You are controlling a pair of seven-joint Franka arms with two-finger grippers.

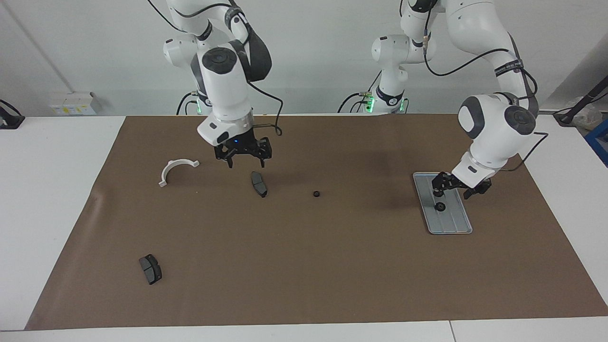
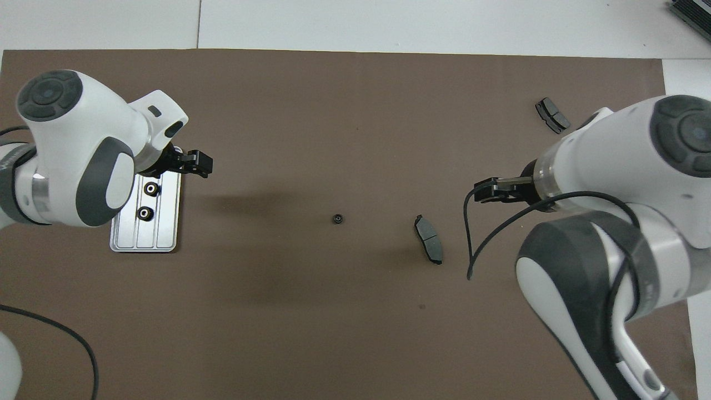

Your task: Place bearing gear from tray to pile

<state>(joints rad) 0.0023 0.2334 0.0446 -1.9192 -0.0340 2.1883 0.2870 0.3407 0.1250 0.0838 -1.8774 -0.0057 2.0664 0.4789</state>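
Flat rectangular grey-blue metal tray (image 1: 453,225) (image 2: 169,222): brushed satin sheen, ridged lengthwise. Two small black round gears (image 1: 440,206) (image 2: 145,213) on it: dark, faintly glossy (metal or plastic, cannot tell). Third small black gear (image 1: 316,194) (image 2: 337,219) on mat: same look. Brown mat (image 1: 304,275) (image 2: 355,111) over bench: matt, paper-like, slight creases. White half-ring plastic bracket (image 1: 176,170): smooth, matt. Dark grey brake pads (image 1: 259,184) (image 2: 429,239): dull, rough-looking. White bench top (image 1: 52,190): smooth, low sheen.
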